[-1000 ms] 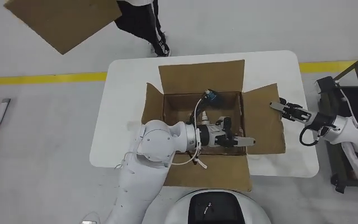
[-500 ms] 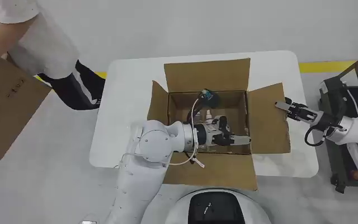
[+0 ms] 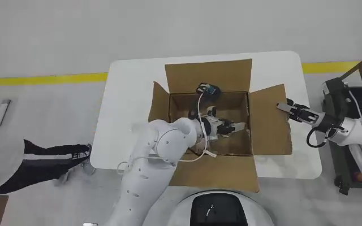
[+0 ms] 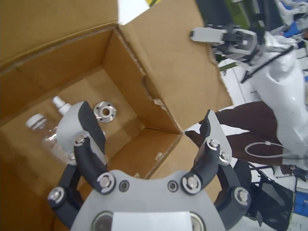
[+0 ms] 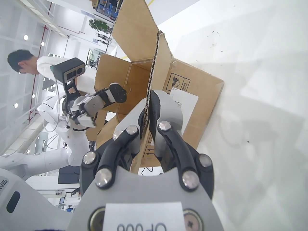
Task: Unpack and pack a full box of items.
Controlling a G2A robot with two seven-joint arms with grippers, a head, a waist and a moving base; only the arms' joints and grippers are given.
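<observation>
**A:** Cardboard walls stand below our left gripper (image 4: 146, 117). Its jaws are spread wide with nothing between them, and it hangs over the open box (image 3: 218, 172), pointing toward three o'clock in the top view.

**B:** What do we go for first?

**A:** We judge the metal flange (image 4: 105, 109) the nearest. It lies flat on the box floor just past one fingertip. Close by are a clear bottle (image 4: 42, 133) with a white cap and a smaller white-nozzled bottle (image 4: 60, 103), both seemingly on their sides near a wall.

**B:** That flange is low and flat.

**A:** So we should come straight down with one finger on either side of its rim. We close only once the pads are below its upper face, or we'd expect it to skate away. The bottles look light and round, so we'd take them across the body, not by the cap.

**B:** And our other arm?

**A:** Our right gripper (image 5: 149, 104) is clamped on the edge of the flap (image 3: 270, 127) at three o'clock. We'd leave it so. It likely steadies the box on the white table (image 3: 130, 113) and leaves the opening free for the lift.
</observation>
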